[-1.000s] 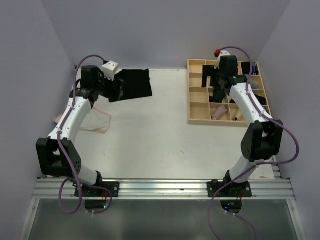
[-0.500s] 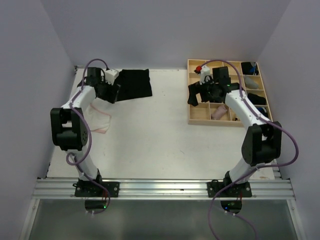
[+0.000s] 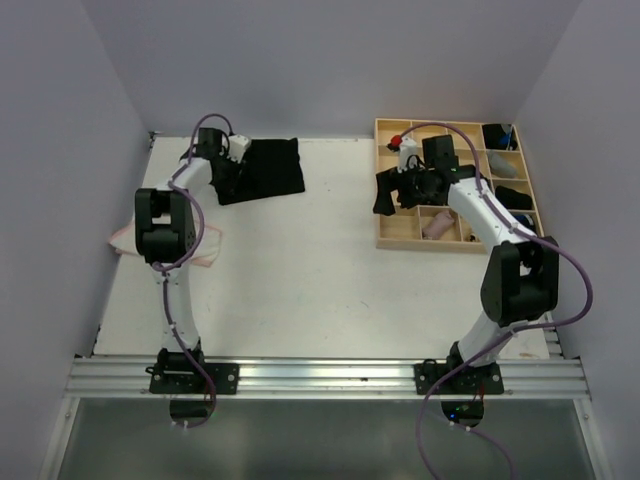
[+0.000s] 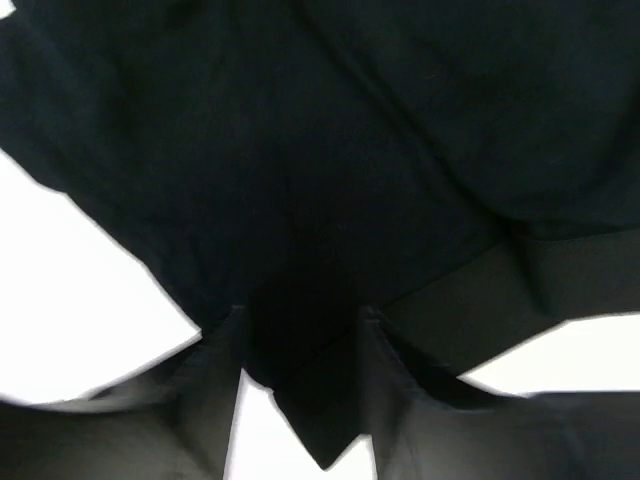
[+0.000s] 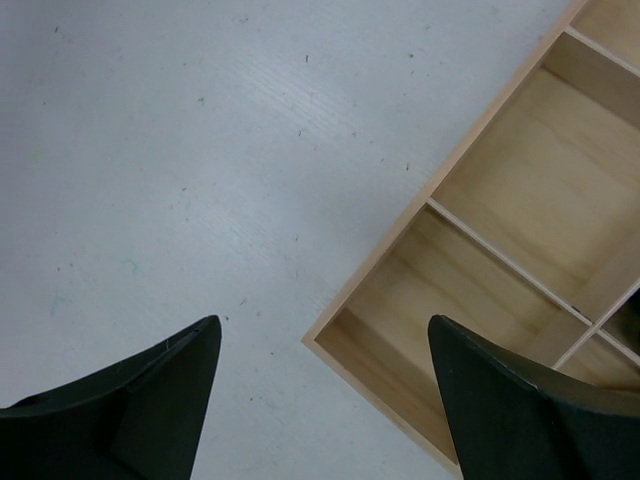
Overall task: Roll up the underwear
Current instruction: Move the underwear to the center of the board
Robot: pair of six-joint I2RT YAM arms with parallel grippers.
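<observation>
Black underwear [image 3: 268,168] lies flat, unrolled, at the table's [image 3: 300,280] far-left corner. Left gripper [image 4: 300,318] straddles its edge; grip unclear. Right gripper [image 5: 322,328] released, empty. Rolling apparently not begun.

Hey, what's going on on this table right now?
Two robot arms are working on rolling underwear. The left gripper is down on the flat black underwear at the far left of the table, its fingers straddling a fold of the cloth; whether it grips yet is unclear. The right gripper hangs open and empty over the left edge of the wooden tray. A whitish, pink-edged pair lies by the left arm.
</observation>
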